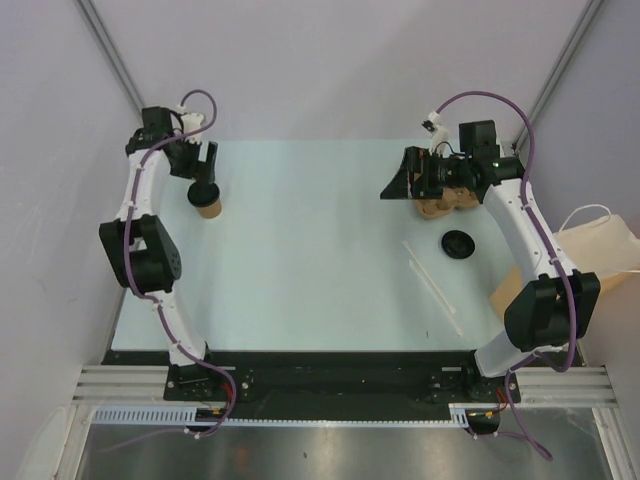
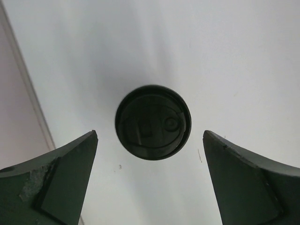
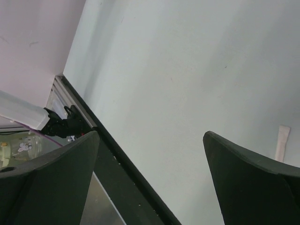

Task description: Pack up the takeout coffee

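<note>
Lavender walls (image 1: 320,60) closed in a pale, mint-white table (image 1: 300,260), with both arms reaching out to its far corners. At the far left, a kraft paper cup (image 1: 207,204) stood upright on the table, capped by its black lid (image 2: 153,122). The left gripper (image 1: 203,168) hung directly above it. In the left wrist view its fingers (image 2: 56,183) were spread wide on either side of the lid, with clear gaps between them and the cup, so nothing was gripped.

At the far right, the right gripper (image 1: 408,180) hovered over a brown cardboard piece (image 1: 447,207) that the wrist mostly hid. Whether it was the carrier alone or also held a second cup could not be told. Its wrist camera showed the fingers (image 3: 248,183) just as wide, with only bare table and the dark table edge (image 3: 126,173) between them.

A loose black lid (image 1: 460,243) lay flat on the table just in front of the cardboard, apart from it. Two thin white strips (image 1: 432,285) lay nearer the arms' bases, roughly side by side on a slant. A brown paper bag (image 1: 600,245) with a white handle stood on the table's right side, behind the right arm, well apart from the capped cup.
</note>
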